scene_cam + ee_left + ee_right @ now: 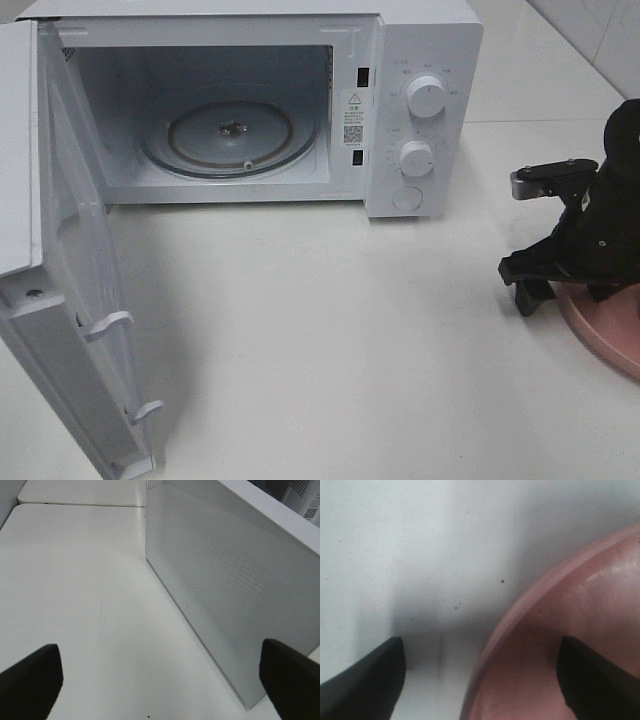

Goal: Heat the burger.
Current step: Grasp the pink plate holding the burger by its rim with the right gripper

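Open microwave point(425, 60) at the back, door point(70, 300) swung wide on the left, glass turntable point(230, 135) bare inside. Broad free surface point(330, 340) in front, between the door edge and the pink plate point(612, 338) at the far right edge.

From the high camera only: right arm point(600, 225) low over the plate's near rim. No sight there of the left jaws.

From the left wrist only: left jaws wide apart above bare surface, just beside the door's meshed panel.

From the right wrist only: right jaws apart, straddling the plate rim, one tip over the surface, the other over the plate's inside, clamped on nothing.

Burger in none of the three views; position relative to the jaws impossible to tell.
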You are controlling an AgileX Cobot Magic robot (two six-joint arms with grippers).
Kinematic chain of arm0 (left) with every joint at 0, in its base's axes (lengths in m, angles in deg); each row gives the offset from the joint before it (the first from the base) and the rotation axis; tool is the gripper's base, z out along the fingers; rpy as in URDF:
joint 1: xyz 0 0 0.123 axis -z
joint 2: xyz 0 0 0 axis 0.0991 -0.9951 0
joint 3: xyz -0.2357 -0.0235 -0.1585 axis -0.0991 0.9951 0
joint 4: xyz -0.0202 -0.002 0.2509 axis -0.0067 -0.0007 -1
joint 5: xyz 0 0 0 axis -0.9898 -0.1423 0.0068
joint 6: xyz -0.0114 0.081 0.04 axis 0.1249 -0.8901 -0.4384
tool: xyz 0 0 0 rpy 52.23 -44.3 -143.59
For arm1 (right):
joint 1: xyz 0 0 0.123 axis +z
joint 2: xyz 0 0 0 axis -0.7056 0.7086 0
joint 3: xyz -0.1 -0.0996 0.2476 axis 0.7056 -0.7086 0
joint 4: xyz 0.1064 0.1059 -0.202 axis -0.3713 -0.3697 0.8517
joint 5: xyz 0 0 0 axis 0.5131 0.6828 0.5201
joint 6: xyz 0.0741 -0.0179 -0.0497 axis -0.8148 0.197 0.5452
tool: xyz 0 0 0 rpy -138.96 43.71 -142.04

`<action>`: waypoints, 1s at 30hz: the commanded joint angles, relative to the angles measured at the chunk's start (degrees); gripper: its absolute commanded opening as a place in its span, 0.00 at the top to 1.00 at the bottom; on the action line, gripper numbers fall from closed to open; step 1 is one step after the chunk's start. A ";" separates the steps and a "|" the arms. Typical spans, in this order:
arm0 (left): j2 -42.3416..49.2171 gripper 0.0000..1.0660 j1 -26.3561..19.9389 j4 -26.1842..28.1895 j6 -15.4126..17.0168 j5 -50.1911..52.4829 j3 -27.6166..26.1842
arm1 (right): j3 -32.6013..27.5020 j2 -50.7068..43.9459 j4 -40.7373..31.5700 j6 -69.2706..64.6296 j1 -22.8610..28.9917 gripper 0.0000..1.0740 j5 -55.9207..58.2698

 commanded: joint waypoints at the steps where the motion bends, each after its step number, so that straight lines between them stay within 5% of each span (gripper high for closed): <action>1: 0.17 0.07 -0.29 0.11 -0.11 -0.23 0.06 | 0.11 0.11 0.46 0.97 -0.11 0.40 0.06; 12: 0.17 0.07 -0.29 0.11 -0.11 -0.23 0.06 | 0.11 0.11 0.63 1.03 -0.11 0.87 0.40; 20: 0.17 0.07 -0.29 0.11 -0.11 -0.23 0.06 | 0.11 0.11 0.92 1.66 -0.11 0.98 1.15; 30: 0.17 0.07 -0.29 0.11 -0.11 -0.23 0.06 | 0.11 -0.63 3.27 -0.29 0.06 0.99 4.01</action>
